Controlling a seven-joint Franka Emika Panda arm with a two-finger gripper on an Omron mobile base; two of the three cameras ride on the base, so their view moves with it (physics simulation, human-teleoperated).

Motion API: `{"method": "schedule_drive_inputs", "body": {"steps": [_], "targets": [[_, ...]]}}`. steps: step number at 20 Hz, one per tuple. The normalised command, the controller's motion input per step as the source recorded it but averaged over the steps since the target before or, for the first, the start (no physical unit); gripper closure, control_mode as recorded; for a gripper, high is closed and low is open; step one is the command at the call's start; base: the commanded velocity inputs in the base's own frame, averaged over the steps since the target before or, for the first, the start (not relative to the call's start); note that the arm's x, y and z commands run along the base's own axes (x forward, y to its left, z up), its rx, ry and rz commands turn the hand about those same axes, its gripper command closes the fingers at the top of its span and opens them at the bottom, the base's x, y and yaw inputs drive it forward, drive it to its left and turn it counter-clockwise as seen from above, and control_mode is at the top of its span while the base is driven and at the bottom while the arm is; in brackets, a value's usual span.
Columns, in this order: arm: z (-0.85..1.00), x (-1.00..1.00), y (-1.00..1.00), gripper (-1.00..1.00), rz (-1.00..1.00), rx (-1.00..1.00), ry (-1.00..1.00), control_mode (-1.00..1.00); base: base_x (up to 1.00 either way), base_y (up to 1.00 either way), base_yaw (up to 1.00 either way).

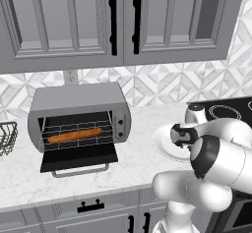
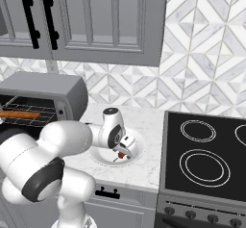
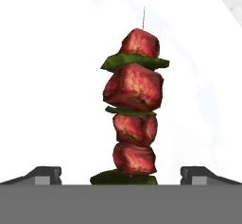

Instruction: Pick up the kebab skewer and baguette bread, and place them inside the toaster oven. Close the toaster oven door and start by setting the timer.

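Now I see the skewer (image 3: 133, 119) on the white plate (image 2: 98, 156), straddled by my gripper (image 2: 123, 153), fingers spread on either side. At nine o'clock, the baguette (image 1: 75, 135) lies on the open oven's (image 1: 74, 101) rack.

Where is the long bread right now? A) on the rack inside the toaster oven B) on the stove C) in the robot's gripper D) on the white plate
A: the baguette bread lies on the wire rack inside the toaster oven, whose toaster oven door hangs open, while the gripper is over the white plate at the kebab skewer.
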Motion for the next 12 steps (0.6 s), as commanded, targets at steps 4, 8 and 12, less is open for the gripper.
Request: {"method": "schedule_drive_inputs", "body": {"steps": [4, 8, 12], "targets": [[-0.07, 0.0, 0.0, 1.0, 0.0, 0.0, 0.01, -1.0, 0.0, 0.0, 0.0], [-0.13, 0.0, -0.01, 1.0, 0.0, 0.0, 0.01, -1.0, 0.0, 0.0, 0.0], [0.17, -0.04, 0.05, 1.0, 0.02, 0.0, 0.02, -1.0, 0.0, 0.0, 0.0]]}}
